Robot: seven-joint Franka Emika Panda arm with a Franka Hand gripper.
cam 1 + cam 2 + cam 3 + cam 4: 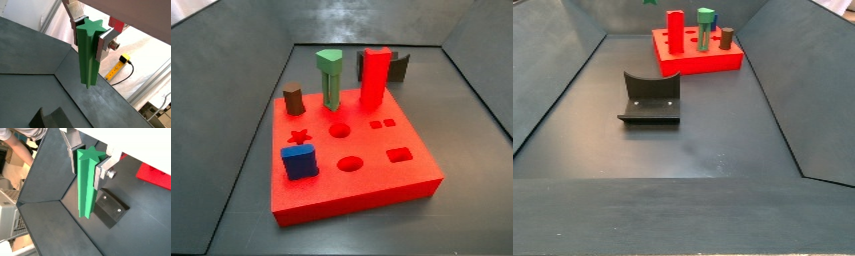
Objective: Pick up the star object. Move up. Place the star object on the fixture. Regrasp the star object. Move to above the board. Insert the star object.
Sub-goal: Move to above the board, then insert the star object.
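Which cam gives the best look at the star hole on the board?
A side view: the star hole faces the camera, open, on the board. The far side view shows some holes, but small and at a slant; a wrist view catches only a red corner. The gripper holds the star object.

The gripper (88,162) holds the star object (86,185) between its jaws, above the fixture (111,209).

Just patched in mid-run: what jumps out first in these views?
In both wrist views, the gripper is shut on the star object, the long green peg hanging well above the floor. Below it in a wrist view sits the dark fixture. In both side views, the red board stands out, with a tall red post, a green peg, a brown cylinder and a blue block already in it.
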